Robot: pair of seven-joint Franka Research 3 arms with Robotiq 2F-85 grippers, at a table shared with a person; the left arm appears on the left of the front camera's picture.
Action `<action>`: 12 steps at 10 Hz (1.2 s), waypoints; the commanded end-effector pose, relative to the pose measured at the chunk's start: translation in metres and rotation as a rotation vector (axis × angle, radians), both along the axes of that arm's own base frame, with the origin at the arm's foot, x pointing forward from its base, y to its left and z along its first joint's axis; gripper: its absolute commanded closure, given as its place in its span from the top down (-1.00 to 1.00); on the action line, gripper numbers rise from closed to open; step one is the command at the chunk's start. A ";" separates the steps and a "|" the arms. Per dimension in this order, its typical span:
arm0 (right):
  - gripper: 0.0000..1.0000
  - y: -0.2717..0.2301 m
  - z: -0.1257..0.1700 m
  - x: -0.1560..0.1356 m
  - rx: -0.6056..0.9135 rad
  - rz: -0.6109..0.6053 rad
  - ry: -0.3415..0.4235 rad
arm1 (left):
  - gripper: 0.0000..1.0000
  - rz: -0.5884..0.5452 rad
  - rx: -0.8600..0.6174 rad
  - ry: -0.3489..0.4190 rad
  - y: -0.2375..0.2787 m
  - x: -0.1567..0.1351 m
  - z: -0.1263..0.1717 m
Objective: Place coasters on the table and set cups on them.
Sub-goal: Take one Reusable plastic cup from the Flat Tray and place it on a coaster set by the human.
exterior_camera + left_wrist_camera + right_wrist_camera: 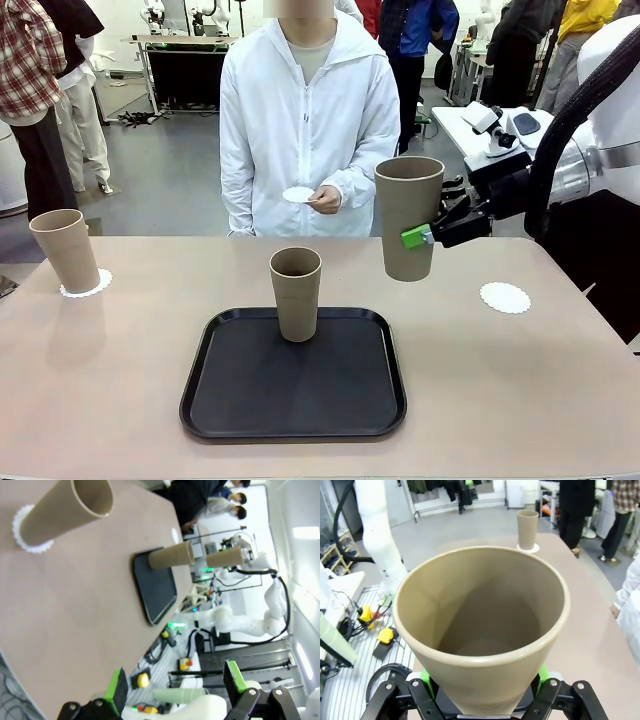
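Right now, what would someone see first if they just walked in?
The tan cup hanging in the air, pinched by the right pincer above the right half of the table, with a bare paper coaster lying farther right. Next, a second cup standing on the black tray in the middle, and a third cup set on a lacy coaster at the far left.

Right gripper (420,236) jaws clamped on raised cup (408,215), clear of worktop (120,380). Second cup (296,293) upright on tray (250,400). Third cup (64,250) on coaster (88,290), far left corner. Bare coaster (505,297) near right edge.
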State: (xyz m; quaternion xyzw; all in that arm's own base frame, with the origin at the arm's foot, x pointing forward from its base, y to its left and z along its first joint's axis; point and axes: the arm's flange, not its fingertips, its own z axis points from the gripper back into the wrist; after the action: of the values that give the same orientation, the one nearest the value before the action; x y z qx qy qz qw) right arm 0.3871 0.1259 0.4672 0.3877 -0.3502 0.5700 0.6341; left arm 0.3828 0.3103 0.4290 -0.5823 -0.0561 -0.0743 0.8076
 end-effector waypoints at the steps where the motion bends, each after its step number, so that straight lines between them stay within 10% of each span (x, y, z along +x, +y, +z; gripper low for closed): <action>1: 0.68 -0.036 -0.007 0.026 -0.027 0.100 -0.021 | 1.00 0.010 0.002 0.006 0.000 0.000 0.003; 7: 0.68 -0.228 -0.047 0.084 0.083 -0.165 -0.093 | 1.00 0.010 0.002 0.006 0.000 0.000 0.003; 12: 0.68 -0.242 -0.056 0.100 0.119 -0.291 -0.103 | 1.00 0.010 0.002 0.006 0.000 0.000 0.003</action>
State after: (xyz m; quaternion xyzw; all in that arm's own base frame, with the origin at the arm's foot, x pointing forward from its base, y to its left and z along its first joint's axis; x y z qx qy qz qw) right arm 0.4803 -0.1251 0.4097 0.3506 -0.4577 0.4734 0.6659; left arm 0.3825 0.3107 0.4289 -0.5824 -0.0565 -0.0739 0.8076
